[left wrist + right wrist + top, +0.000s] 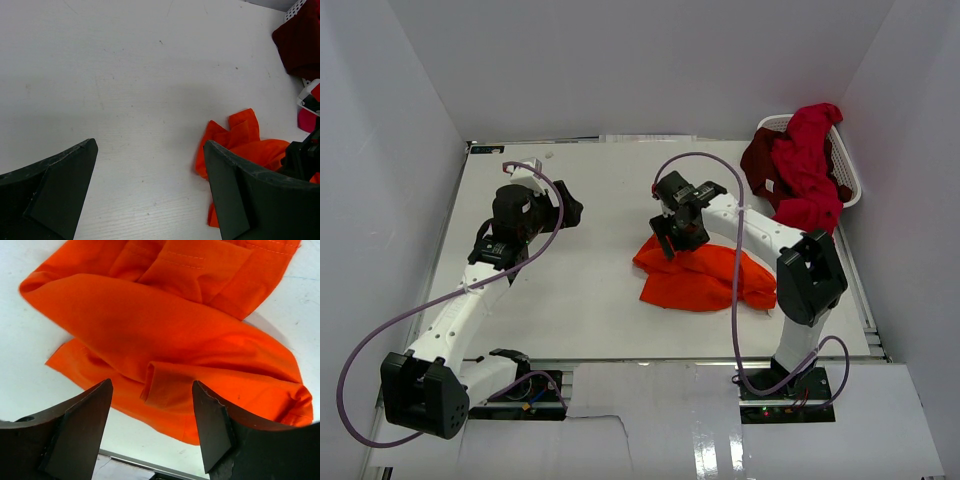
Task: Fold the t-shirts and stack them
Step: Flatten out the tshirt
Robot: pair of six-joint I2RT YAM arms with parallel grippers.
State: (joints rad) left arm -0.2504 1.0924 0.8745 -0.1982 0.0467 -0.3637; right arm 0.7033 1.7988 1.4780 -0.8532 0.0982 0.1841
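Top external: red t-shirts [808,160] in basket [849,170]

Orange t-shirt [705,280]: bright, crumpled heap of loose overlapping folds, stitched hem showing, flat on white table [580,290], right of centre.

Crimson red t-shirt [810,165]: bunched, piled over white basket [851,178] at far right corner, spilling down toward table.

Dark maroon t-shirt [760,160]: rumpled, hanging over basket's left side, touching red one.

Orange one apart from both.
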